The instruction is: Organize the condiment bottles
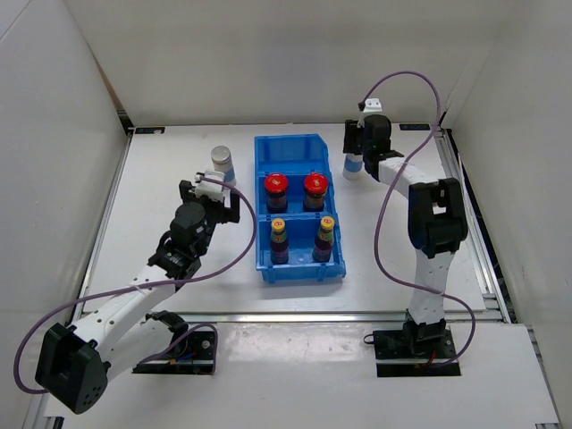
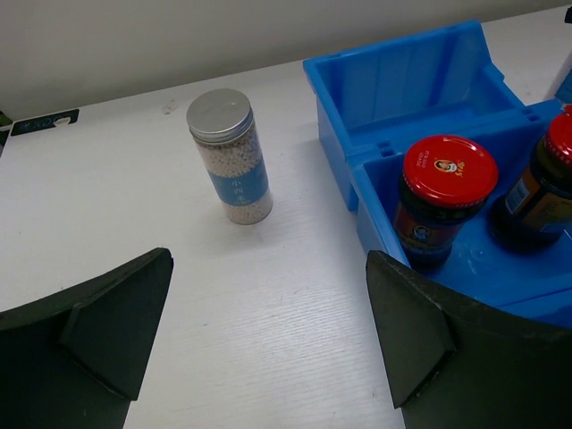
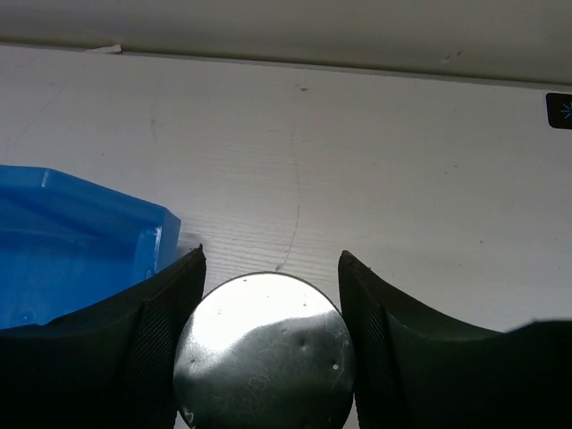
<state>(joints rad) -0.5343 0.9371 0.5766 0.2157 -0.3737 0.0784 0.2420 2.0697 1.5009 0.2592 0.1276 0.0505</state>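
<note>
Left gripper [image 1: 217, 186] [image 2: 268, 268] spread wide, pinching nothing, hanging over the left half of the table [image 1: 152, 197] just beside the left wall of the blue bin [image 1: 260, 210]. Ahead of its fingers, toward the far edge and clear of both: left shaker [image 1: 222, 165] [image 2: 231, 156], upright on the table, silver cap up, near the bin's far left corner but apart from it.

Right gripper [image 1: 357, 154] [image 3: 268, 259] over the far right part of the table, just off the bin's far right corner. Between its fingers [image 3: 161, 322]: right shaker [image 1: 354, 164] [image 3: 265, 353], upright, silver cap filling the gap from pad to pad. Pressed in on both sides of that cap, as far as the wrist view shows.

In the bin's middle compartment, side by side and upright: two red-lidded jars [image 1: 276, 190] [image 1: 314, 190] [image 2: 442, 201]. In the near compartment, likewise upright: two yellow-capped bottles [image 1: 279, 241] [image 1: 323, 238].
</note>
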